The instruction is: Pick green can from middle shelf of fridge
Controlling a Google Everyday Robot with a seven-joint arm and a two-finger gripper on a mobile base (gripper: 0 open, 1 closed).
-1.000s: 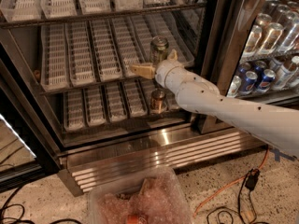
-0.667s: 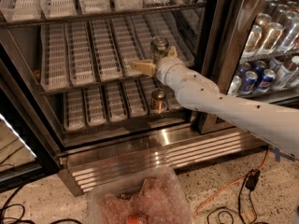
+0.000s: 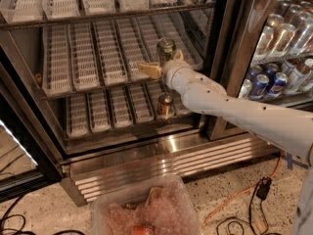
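Green can (image 3: 166,47) upright, front of right lane, middle surface (image 3: 110,58) of fridge (image 3: 146,163). Tool (image 3: 161,62) released, fingers spread wide just before can's lower body. Can likely light, stiff yet dentable, slick metal. Best hold: mid-body, moderate squeeze.

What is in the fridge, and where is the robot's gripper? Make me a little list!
fridge: open, white trays on its racks
middle shelf: long white trays, one can on it
green can: upright, right part of the middle shelf
gripper: right at the green can, reaching in from the right
orange can: on the rack below, under the green can
blue cans: in the cooler to the right
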